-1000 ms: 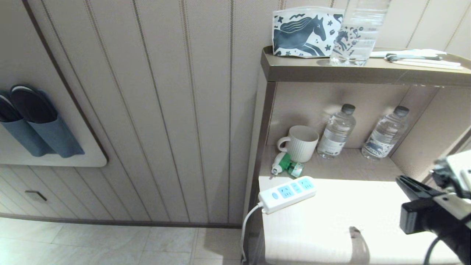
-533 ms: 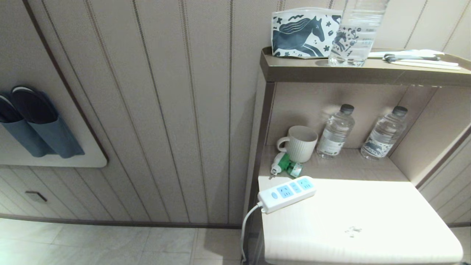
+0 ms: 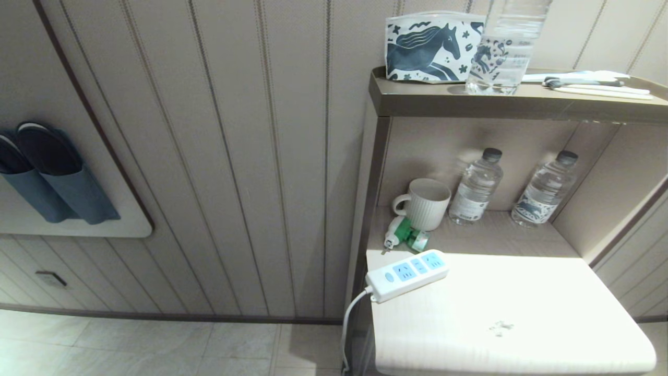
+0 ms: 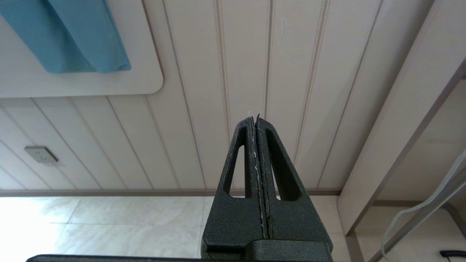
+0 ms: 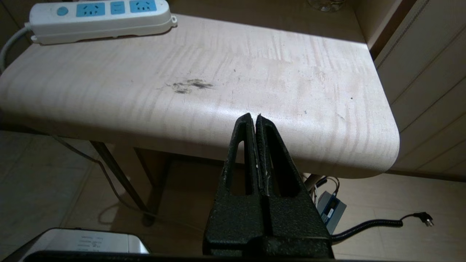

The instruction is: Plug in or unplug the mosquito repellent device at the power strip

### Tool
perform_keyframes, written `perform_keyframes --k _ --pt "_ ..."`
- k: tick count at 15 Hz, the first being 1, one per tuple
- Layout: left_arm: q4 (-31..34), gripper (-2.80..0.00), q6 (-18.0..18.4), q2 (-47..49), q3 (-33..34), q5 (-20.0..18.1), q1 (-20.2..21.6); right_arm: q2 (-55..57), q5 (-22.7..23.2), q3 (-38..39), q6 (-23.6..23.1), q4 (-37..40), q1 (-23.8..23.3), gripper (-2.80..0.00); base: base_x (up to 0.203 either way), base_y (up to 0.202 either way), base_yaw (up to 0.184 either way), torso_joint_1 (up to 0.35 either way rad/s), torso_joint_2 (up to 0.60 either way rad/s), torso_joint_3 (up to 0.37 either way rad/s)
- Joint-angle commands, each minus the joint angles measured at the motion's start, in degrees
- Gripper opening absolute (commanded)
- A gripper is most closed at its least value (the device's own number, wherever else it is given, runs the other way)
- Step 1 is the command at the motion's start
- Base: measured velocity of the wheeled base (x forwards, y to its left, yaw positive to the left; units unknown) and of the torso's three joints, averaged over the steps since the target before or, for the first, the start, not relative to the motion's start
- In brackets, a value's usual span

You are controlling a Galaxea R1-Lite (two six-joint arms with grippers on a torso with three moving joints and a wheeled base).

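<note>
**Both grippers closed and empty, the repellent unplugged at the back of the shelf**

The right gripper (image 5: pixel 253 122) has its jaws pressed together with nothing between them, and it hangs below and in front of the table's (image 5: pixel 255 94) rounded front edge. The left gripper (image 4: pixel 255 120) is likewise closed and empty, pointing at the panelled wall well off to the side; it looks parked. Neither shows in the head view.

Beyond the right gripper, the power strip (image 3: pixel 407 274) lies at the table's back left corner, its three blue sockets unoccupied and its cord dropping over the edge. The mosquito repellent device (image 3: pixel 406 233) lies on its side on the lower shelf, just behind the strip and touching or nearly touching the mug (image 3: pixel 425 202).

If plugging in is the goal, the risks seem to come from that crowding. Closed jaws would have to open before the reach, or they would merely shove the device. A grip taken close to the mug could tip it (two water bottles (image 3: pixel 476 187) stand just beyond). A lying device must also be turned so its pins face the socket, and the light strip, near the edge, could slide under pushing.
</note>
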Motion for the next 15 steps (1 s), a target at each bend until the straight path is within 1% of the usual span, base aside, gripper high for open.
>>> perform_keyframes --k 1,2,4,5,8,10,15 --pt "0.0 -2.80 0.0 0.1 0.0 0.0 0.0 -5.3 -0.2 0.2 0.9 0.6 -0.4 -2.80 0.000 0.000 0.000 0.000 0.00 0.000" --pt "0.0 -2.80 0.0 0.1 0.0 0.0 0.0 -6.8 -0.4 0.2 1.8 0.6 -0.4 -2.80 0.000 0.000 0.000 0.000 0.00 0.000" --pt "0.0 -2.80 0.0 0.1 0.0 0.0 0.0 -7.0 -0.5 0.2 2.1 0.7 -0.4 -2.80 0.000 0.000 0.000 0.000 0.00 0.000" --pt "0.0 -2.80 0.0 0.1 0.0 0.0 0.0 -7.0 -0.7 0.2 3.9 0.7 -0.4 -2.80 0.000 0.000 0.000 0.000 0.00 0.000" --pt "0.0 -2.80 0.0 0.1 0.0 0.0 0.0 -7.0 -0.9 0.2 4.3 0.7 -0.4 -2.80 0.000 0.000 0.000 0.000 0.00 0.000" --pt "0.0 -2.80 0.0 0.1 0.0 0.0 0.0 -7.0 -1.6 0.2 5.7 0.7 -0.5 -2.80 0.000 0.000 0.000 0.000 0.00 0.000" --pt "0.0 -2.80 0.0 0.1 0.0 0.0 0.0 -7.0 -1.6 0.2 5.7 0.7 -0.5 -2.80 0.000 0.000 0.000 0.000 0.00 0.000"
